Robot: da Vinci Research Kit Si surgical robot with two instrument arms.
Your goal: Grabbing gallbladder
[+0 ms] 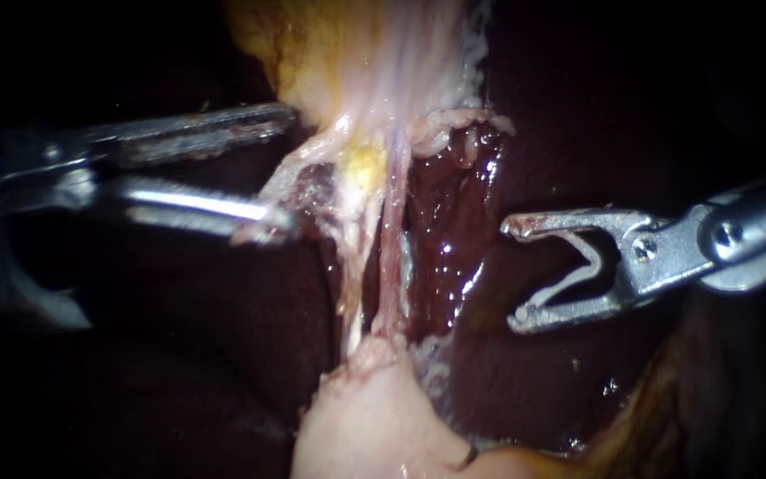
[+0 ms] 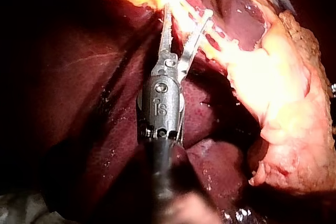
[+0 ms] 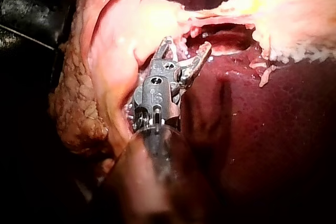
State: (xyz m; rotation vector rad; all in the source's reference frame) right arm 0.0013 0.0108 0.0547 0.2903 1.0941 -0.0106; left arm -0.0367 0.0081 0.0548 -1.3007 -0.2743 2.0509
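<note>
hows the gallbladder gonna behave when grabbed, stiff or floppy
Probably floppy: the gallbladder looks soft and pale, joined to thin stretched strands, so it should drape and stretch, not lift rigidly. Its wet sheen suggests it may slip from the left instrument's open jaws. The thin strands look apt to tear.

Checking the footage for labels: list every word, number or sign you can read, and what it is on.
Left instrument: small stamped mark on its metal body, too blurred to read.
Right instrument: same kind of mark, also unreadable.
Liver and other tissue: no writing.
</note>
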